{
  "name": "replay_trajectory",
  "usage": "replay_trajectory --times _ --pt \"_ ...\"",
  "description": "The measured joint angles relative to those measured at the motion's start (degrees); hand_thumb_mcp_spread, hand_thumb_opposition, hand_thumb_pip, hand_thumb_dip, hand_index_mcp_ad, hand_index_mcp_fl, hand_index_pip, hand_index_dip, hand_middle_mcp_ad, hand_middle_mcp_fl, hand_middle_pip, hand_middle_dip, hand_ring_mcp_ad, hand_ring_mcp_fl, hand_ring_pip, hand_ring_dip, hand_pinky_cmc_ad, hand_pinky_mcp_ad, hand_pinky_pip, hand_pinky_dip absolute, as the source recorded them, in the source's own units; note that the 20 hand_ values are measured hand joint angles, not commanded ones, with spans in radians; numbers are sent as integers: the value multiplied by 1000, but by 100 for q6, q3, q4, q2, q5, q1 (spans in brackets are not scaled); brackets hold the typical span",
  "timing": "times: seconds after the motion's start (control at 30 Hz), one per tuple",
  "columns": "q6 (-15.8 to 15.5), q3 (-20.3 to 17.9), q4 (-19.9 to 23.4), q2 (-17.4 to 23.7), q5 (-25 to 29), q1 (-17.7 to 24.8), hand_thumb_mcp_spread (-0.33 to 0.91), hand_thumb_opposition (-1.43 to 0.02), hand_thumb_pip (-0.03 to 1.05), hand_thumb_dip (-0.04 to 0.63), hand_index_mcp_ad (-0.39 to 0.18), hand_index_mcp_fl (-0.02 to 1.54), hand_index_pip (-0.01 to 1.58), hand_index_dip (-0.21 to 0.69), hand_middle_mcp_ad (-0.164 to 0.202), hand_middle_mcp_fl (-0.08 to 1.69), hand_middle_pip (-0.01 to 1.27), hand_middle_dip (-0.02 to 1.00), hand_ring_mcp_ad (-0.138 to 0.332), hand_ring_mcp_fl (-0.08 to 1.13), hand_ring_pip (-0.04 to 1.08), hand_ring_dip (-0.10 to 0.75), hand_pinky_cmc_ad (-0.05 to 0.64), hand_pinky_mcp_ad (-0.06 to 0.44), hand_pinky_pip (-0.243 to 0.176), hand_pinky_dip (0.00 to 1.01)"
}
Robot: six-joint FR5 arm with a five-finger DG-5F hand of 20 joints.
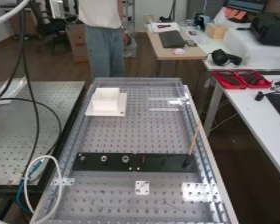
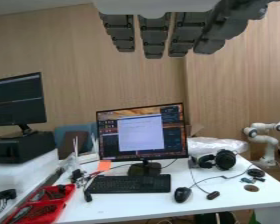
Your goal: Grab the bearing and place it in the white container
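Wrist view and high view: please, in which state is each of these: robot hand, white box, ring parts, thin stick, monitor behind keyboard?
Robot hand: open, empty.
White box: on white base; open or closed, cannot tell.
Ring parts: on black strip.
Thin stick: tilted.
Monitor: switched on.

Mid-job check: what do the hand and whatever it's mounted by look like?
The hand has blocky, dark grey fingers with narrow darker seams across them. Next to them is a smooth, plain white housing with a rounded edge.
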Motion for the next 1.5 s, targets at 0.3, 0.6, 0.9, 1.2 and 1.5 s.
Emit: replay_trajectory --times 0.3,0.6,0.9,1.2,1.5 --pt "23 -50 37 -13 41 3 232 -476 288 30 -9 2 38 70 65 12 89 77 70 0 54 28 127 148 -17 155" --pt "-2 -8 10 -13 62 17 264 -604 304 31 -9 9 68 126 68 12 126 161 126 3 89 63 297 264 -45 262" --pt "-35 30 -12 -10 85 35 264 -634 304 31 -9 9 72 140 70 9 136 173 140 3 87 75 346 295 -61 281" --pt "6 -199 172 9 240 62 262 -653 304 33 -9 5 75 145 70 9 138 175 140 0 101 75 346 297 -63 291" --pt "140 -837 665 36 644 149 258 -649 319 31 -9 5 73 145 70 9 138 175 141 0 98 75 361 295 -75 290"
